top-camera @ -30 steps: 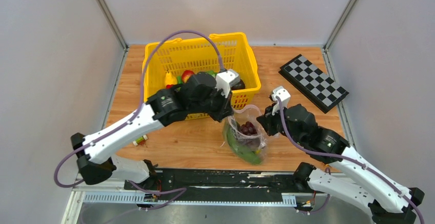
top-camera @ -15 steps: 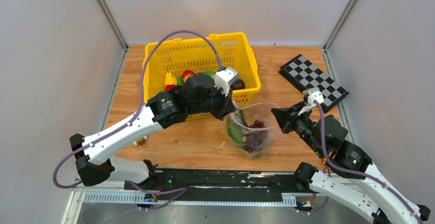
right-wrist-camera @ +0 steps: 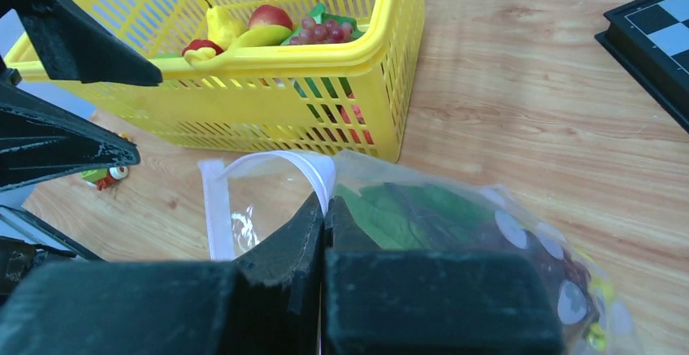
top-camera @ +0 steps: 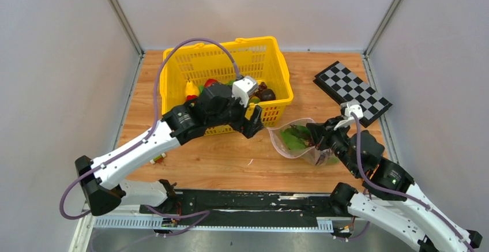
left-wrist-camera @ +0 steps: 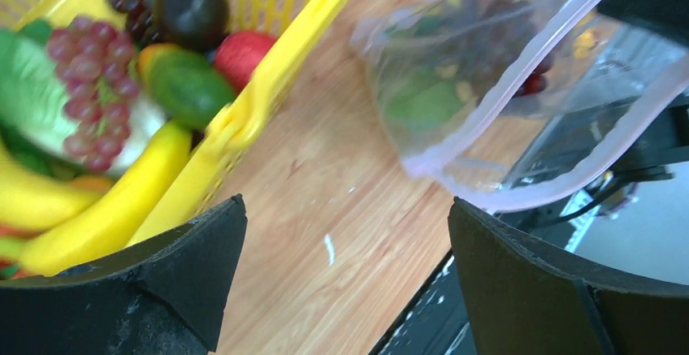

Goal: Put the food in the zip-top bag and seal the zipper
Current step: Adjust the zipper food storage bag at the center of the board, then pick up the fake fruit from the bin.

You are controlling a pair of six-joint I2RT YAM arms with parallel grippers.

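The clear dotted zip-top bag [top-camera: 295, 140] hangs from my right gripper above the wood, front right of the basket, mouth facing left, with leafy greens [right-wrist-camera: 406, 209] and dark grapes inside. My right gripper [top-camera: 319, 137] is shut on the bag's pale zipper [right-wrist-camera: 327, 178] at the mouth rim. My left gripper [top-camera: 259, 126] hangs open at the basket's front right corner, just left of the bag and apart from it, with only bare wood between its fingers [left-wrist-camera: 195, 257]. More food [left-wrist-camera: 114, 201], bananas, grapes, a red apple and green pieces, sits in the yellow basket [top-camera: 277, 61].
A folded checkerboard [top-camera: 352, 93] lies at the back right. A small toy piece [top-camera: 157, 158] rests on the wood near the left arm. The black front rail [top-camera: 242, 200] runs along the table's near edge.
My left gripper has let go of the bag's edge and opened wide, drawing slightly left. My right gripper has pulled the bag rightward, and it now hangs higher with its mouth facing left.
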